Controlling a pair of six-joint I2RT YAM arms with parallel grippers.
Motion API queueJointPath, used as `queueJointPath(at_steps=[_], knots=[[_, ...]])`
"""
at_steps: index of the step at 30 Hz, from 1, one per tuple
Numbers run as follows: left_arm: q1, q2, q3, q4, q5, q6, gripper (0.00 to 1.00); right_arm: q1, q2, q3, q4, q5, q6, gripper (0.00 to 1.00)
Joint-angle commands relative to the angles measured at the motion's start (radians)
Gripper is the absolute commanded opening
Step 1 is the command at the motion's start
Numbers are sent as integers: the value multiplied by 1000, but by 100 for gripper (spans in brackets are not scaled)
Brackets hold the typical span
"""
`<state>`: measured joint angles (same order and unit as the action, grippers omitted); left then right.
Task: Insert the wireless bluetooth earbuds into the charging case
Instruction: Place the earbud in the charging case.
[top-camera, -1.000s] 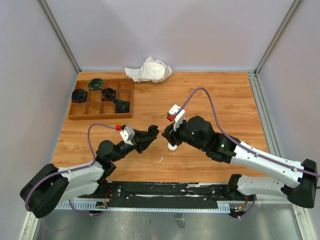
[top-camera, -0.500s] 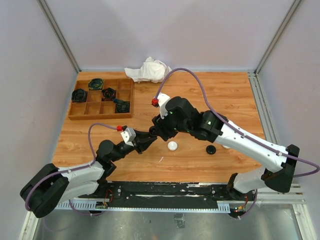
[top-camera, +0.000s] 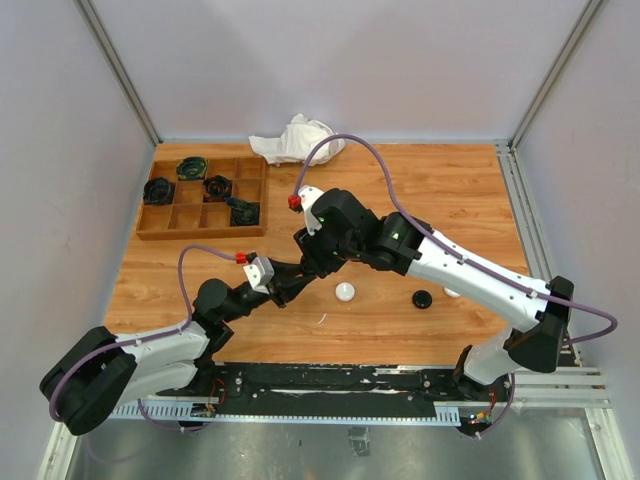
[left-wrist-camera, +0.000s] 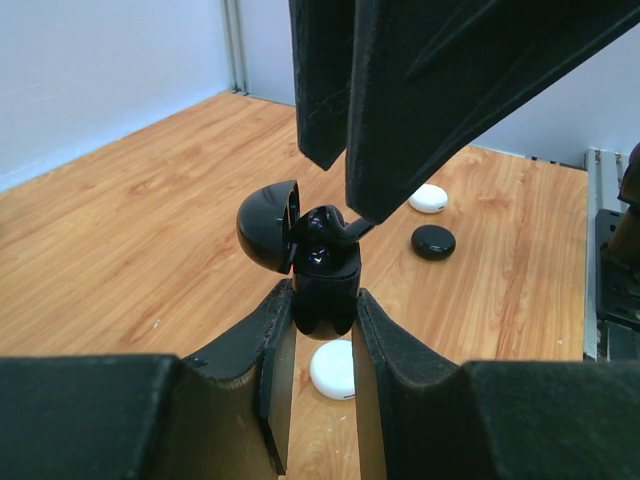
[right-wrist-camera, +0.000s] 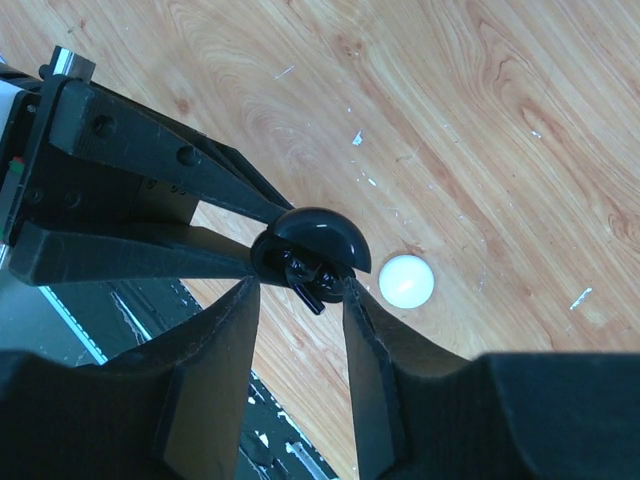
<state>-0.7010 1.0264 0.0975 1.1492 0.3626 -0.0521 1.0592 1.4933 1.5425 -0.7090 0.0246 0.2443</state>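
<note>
**woodrat:** Wood surface (top-camera: 470, 190), pale walls on three sides. So how far along is this one?

**benchy:** Halfway-ish imo. A black earbud (right-wrist-camera: 305, 276) sits in the mouth of the charging case (left-wrist-camera: 325, 290), but its stem pokes out sideways, so it's not seated. The lid (left-wrist-camera: 268, 225) is flipped open. Can't spot a second bud anywhere, so that's probably left too, plus shutting the lid.

**woodrat:** Who's holding what?

**benchy:** The left pincer (left-wrist-camera: 322, 305) is clamped narrow on the case body, holding it upright in the air over the wood. The right pincer (right-wrist-camera: 298, 292) comes in from above, fingers parted a bit on either side of the case top. It doesn't look clamped on the bud, though one fingertip seems to be on the stem.

**woodrat:** Room to move?

**benchy:** Tight right at the case, with both sets of fingers crowding it. On the wood a white puck (top-camera: 345, 291) lies just beside that spot, and a black puck (top-camera: 422, 298) is further right. The tray (top-camera: 187, 215) is far left by the wall, and there's a cloth (top-camera: 297, 140) at the back edge. Bare wood on the far right, so I'd back out up and rightward.
</note>
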Motion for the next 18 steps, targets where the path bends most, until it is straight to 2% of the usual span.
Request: queueJointPath(at_steps=[1,6,18], knots=[[-9,-5,24,23,9,23,0,-8,15,35,-11,-6,22,39],[-11,-8,25,23,12,27,0,-8,32,36,-1,-20,21,35],[-12,-8,29,23,12,22,0,-8,61,30,1,-36,28,32]])
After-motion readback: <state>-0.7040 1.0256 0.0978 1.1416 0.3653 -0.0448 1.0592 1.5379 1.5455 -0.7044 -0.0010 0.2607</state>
